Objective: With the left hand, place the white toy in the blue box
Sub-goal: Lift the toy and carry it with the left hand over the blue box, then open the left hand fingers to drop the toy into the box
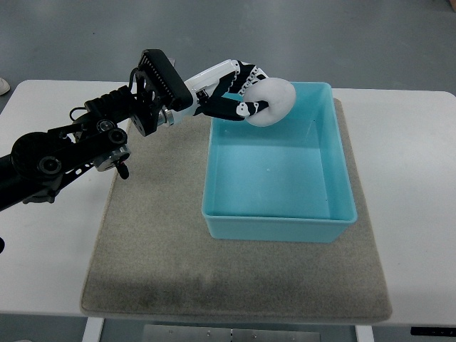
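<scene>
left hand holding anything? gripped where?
Yes: left hand holds the white ring toy, fingers wrapped around its left side, over the blue box.

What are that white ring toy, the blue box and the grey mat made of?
White toy: probably soft foam or rubber; matte, rounded, no glare. Blue box: likely moulded plastic; smooth, with faint sheen on its floor. Mat: looks like felt or short-pile fabric; dull, mottled surface. The left hand grips the toy.
</scene>
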Controlling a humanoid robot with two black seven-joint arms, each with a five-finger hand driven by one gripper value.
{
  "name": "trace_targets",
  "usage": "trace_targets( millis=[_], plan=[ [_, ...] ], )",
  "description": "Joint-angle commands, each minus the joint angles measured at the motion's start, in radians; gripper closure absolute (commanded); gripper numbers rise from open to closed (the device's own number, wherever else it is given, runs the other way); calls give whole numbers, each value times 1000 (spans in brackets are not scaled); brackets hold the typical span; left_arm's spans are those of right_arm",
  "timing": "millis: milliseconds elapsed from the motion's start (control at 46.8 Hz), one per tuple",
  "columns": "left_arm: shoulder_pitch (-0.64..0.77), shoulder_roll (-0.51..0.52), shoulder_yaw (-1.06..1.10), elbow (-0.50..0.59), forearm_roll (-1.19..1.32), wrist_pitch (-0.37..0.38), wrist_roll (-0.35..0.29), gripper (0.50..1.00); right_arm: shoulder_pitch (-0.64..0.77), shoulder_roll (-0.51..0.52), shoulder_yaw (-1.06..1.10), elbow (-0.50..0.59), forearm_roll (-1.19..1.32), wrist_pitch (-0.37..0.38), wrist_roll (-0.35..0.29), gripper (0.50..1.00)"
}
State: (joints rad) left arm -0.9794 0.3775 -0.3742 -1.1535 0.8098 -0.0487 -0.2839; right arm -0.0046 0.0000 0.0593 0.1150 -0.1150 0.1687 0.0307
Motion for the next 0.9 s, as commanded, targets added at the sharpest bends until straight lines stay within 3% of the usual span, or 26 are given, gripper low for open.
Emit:
trace_targets(
  millis=[0,149,470,534,598,662,875],
  plan=[
    [2,0,21,3,0,0,0,992,0,0,1,0,0,0,0,564],
    [4,-20,69,26,0,0,0,986,0,0,1,0,0,0,0,564],
    [2,-22,109,32,0,-5,2,874,0,0,1,0,0,0,0,564],
    [2,-22,118,32,0,-5,0,815,0,0,1,0,0,0,0,564],
    [2,-23,120,29,0,-8,0,797,0,0,-1,0,0,0,0,564],
    [4,-22,120,26,-1,-13,0,697,0,0,1,0,0,0,0,564],
    [4,-23,120,23,-1,-20,0,688,0,0,1,0,0,0,0,564]
  ],
)
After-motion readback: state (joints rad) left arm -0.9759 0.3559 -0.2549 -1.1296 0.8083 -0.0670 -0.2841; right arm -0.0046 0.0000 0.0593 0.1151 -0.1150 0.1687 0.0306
